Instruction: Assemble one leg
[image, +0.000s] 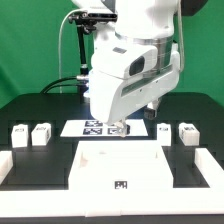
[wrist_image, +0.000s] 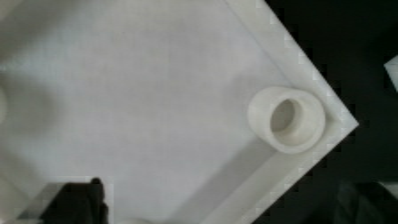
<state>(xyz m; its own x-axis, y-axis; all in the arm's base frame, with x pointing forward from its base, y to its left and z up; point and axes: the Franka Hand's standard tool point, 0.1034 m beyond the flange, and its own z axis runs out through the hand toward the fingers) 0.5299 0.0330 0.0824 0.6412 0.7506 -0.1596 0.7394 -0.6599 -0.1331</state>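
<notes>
A: Where is the gripper (image: 120, 127), and does it hold anything?

B: It hangs low over the far edge of the tabletop (image: 118, 165), just beside the marker board (image: 92, 127). The wrist view shows only 1 dark fingertip (wrist_image: 80, 200), but the jaws are apart, and nothing is held between them.

A: And the task's part?

B: 1 leg (image: 41, 133) stands with a twin at the exterior view's left. 2 more stand at its right, all well apart from the gripper and none taken. Parked at the sides, they probably leave the panel free to reach.

A: Why does the wrist hover there?

B: Its camera looks down on a corner socket (wrist_image: 290, 118), likely where a leg is to seat.

A: Surfaces?

B: The tabletop is smooth, matte white plastic, flat with a bevelled rim. The socket is a raised round ring. The legs are short square-section blocks on a black table (image: 30, 105)
</notes>
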